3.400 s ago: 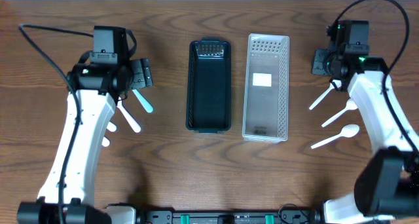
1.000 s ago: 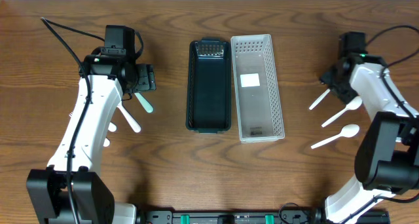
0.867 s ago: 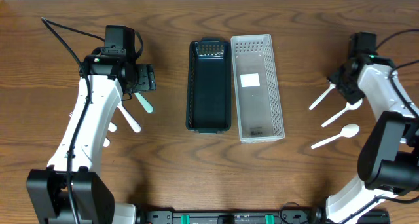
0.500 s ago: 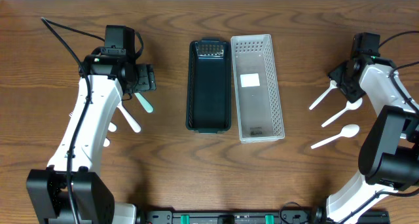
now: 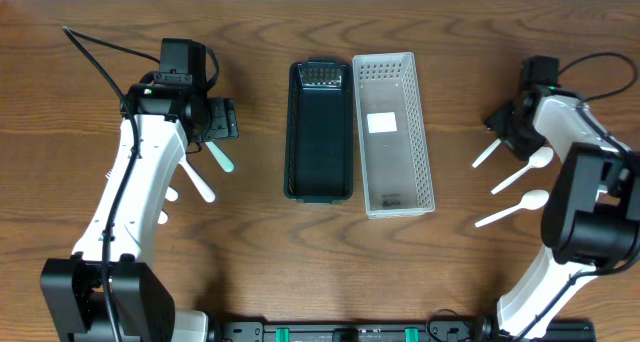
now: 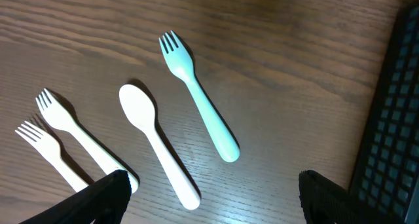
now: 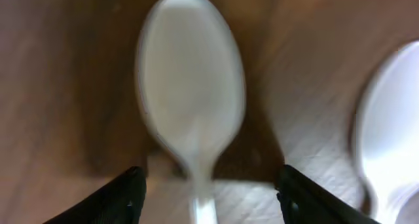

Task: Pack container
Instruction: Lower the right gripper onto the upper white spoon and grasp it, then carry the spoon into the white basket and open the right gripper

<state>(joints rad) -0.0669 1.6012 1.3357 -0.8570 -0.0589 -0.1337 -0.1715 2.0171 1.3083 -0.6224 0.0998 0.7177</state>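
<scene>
A black container (image 5: 319,132) and a clear perforated container (image 5: 393,132) lie side by side mid-table. My left gripper (image 5: 215,122) hangs open above a teal fork (image 5: 220,157), which shows ahead of it (image 6: 200,116), not between the fingers (image 6: 98,198). A white spoon (image 6: 157,145) and two white forks (image 6: 72,129) lie beside the teal fork. My right gripper (image 5: 505,127) is open low over a white spoon (image 5: 487,150). Its fingers (image 7: 111,198) straddle the handle of that spoon (image 7: 190,86) with gaps on both sides.
Two more white spoons (image 5: 522,170) (image 5: 512,209) lie below the right gripper; one shows at the right wrist view's edge (image 7: 393,126). The black container's wall (image 6: 393,119) is just right of the left gripper. White cutlery (image 5: 197,182) lies under the left arm.
The clear container has slid left against the black one since the oldest frame. In the last second my right gripper swung right, then back left over the spoon. The left arm is still.
</scene>
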